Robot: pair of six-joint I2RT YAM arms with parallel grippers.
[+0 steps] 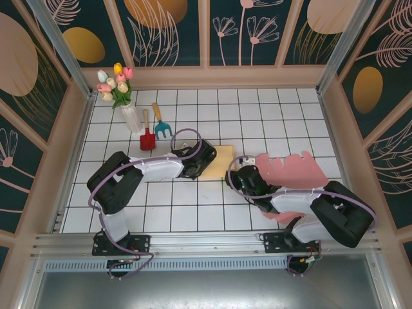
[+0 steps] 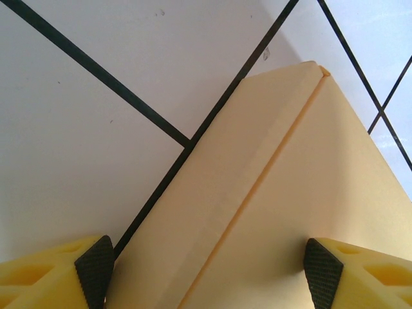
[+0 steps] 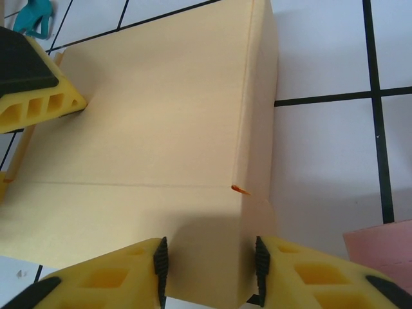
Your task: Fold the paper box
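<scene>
Top external view: the paper box (image 1: 225, 158) stands folded into a box shape on the white tiled table (image 1: 283, 116), near its centre, between the two arms. The left gripper (image 1: 205, 165) meets its left edge. The right gripper (image 1: 240, 175) meets its near right corner.

Left wrist view: the left gripper (image 2: 206, 277) is spread wide. The box (image 2: 290, 193) runs beneath and between its pads, one pad at the box's edge, the other over the cardboard.

Right wrist view: the right gripper (image 3: 210, 264) stands with a narrow gap over the near edge of the box (image 3: 161, 129), a fold crease between its pads. Whether the pads pinch the cardboard cannot be determined. One finger (image 3: 35, 96) of the left gripper rests at the box's far corner.

A pink paper sheet (image 1: 293, 170) lies just right of the box. A vase of tulips (image 1: 129, 116), a red trowel (image 1: 147, 138) and a teal hand fork (image 1: 161, 127) sit at the far left.
</scene>
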